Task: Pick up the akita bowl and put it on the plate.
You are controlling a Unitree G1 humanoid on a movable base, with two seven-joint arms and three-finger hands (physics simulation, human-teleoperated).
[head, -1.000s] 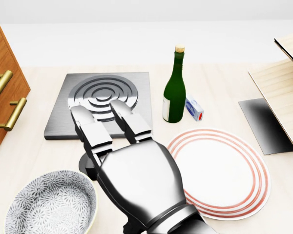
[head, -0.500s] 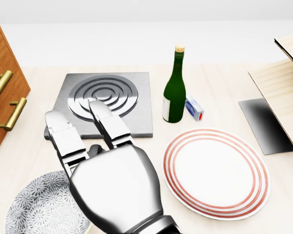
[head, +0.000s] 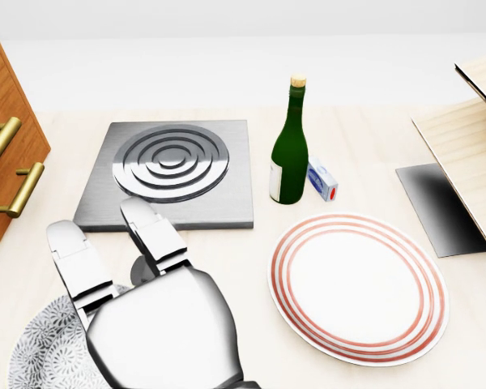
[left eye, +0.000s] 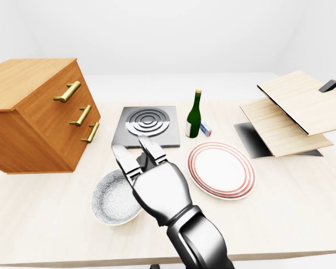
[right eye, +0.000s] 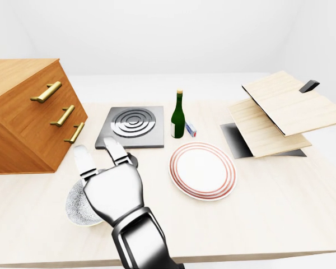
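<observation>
my right hand (head: 146, 324) has slid to the head view's lower left — fingers open, now over the akita bowl (left eye: 113, 197) — so grasping comes next; the plate (head: 356, 288) waits.

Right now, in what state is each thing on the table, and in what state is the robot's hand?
akita bowl: upright, empty, on the table, partly hidden by the hand.
plate: flat on the table, nothing on it.
bottle: upright, stoppered.
cabinet: drawers shut.
right hand: open, fingers straight, over the bowl; contact cannot be told.
</observation>
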